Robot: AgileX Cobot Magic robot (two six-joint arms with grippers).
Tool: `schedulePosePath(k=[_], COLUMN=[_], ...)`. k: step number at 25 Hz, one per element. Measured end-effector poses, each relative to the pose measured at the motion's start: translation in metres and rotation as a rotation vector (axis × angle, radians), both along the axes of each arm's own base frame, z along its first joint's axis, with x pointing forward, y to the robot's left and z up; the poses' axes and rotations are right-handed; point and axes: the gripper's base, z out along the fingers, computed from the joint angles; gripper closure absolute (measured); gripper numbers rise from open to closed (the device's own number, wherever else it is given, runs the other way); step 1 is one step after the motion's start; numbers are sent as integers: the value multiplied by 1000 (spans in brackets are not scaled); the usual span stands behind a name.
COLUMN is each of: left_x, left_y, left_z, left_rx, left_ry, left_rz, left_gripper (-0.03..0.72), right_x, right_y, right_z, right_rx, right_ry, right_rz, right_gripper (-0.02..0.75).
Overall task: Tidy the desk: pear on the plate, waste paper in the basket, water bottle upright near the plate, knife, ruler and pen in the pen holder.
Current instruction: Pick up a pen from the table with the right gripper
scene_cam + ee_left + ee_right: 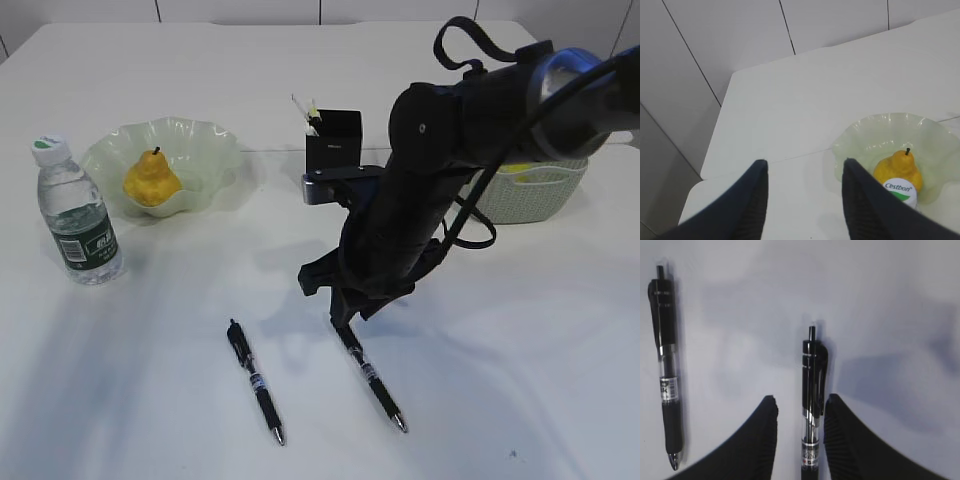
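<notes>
- On the far left of the plate we see the water bottle (78, 213); it stands upright on the desk (520, 360), clear plastic with a dark green label and a white-and-green cap.
- The plate (205, 165) is pale green glass with a wavy rim, and the lumpy yellow pear (151, 180) with a short dark stem sits inside it.
- The left gripper (805, 172) is held well away from the bottle and the plate, pointing nearly level toward them; its fingers are about half open and hold nothing.
- In front of the plate and to its right lies the left pen (255, 381), black, flat on the desk.
- Further right of the plate lies the right pen (375, 383). The right gripper (801, 412) is just above its clip end, its fingers part open and not yet around the barrel.
- Behind it, right of the plate, stands the black pen holder (334, 142) with some items in it.
- Farthest right of the plate is the grey-green basket (535, 195).
</notes>
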Motion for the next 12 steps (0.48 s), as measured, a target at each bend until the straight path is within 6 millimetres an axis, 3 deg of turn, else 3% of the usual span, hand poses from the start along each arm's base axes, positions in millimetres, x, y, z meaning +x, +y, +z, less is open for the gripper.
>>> schedulePosePath(k=[12], left_x=[0], left_y=[0], left_z=[0], left_rx=[-1], left_ry=[0], left_rz=[0], left_gripper=[347], right_x=[8], right_y=[4], right_z=[-18], right_rx=[-34], right_ry=[54], right_rz=[16], right_gripper=[496])
